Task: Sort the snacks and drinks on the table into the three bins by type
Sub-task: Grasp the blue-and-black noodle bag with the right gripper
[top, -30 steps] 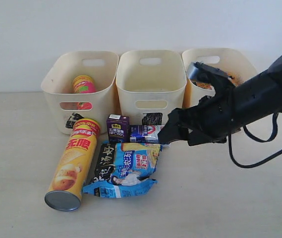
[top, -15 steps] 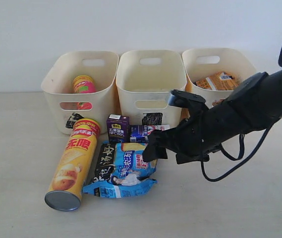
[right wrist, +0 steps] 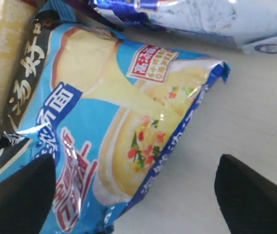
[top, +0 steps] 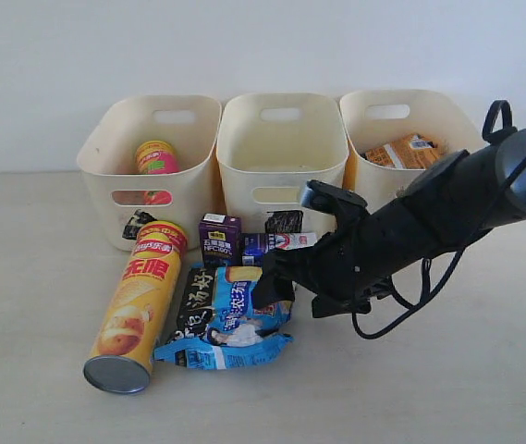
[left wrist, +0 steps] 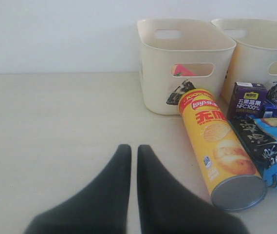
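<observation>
**Right claw.** The right gripper (top: 272, 282) is spread wide, with nothing pinched. In the right wrist view its left dark finger is over the blue-white bag (right wrist: 128, 122) and its right one over bare table, with the bag's right edge between them (whether either pad touches the foil cannot be told).

**Items nearest the right claw.**
- The blue-white bag (top: 249, 310) lies flat on the table (top: 429, 388), directly under the claw.
- The black bag (top: 196, 301) lies partly beneath it, on the side away from the right arm.
- The yellow chip tube (top: 138, 305) lies on its side just past the black bag, touching it.
- The blue-and-white carton (top: 276, 243) lies just ahead of the fingertips, close to the bag's upper edge.
- The dark purple carton (top: 218, 239) stands upright beside that carton, further from the claw.

**Bins.** Three cream tubs stand in a row behind the cartons.
- The middle bin (top: 244, 208) is nearest the claw.
- The right bin (top: 447, 106) sits behind the right arm and holds the orange bag (top: 406, 150).
- The left bin (top: 184, 185) is furthest off and holds the pink chip tube (top: 156, 159), upright.

**Left claw.** The left gripper (left wrist: 132, 148) has its fingers pressed together with only a thin slit between them, gripping nothing. It hangs over bare table, well apart from the yellow chip tube.
</observation>
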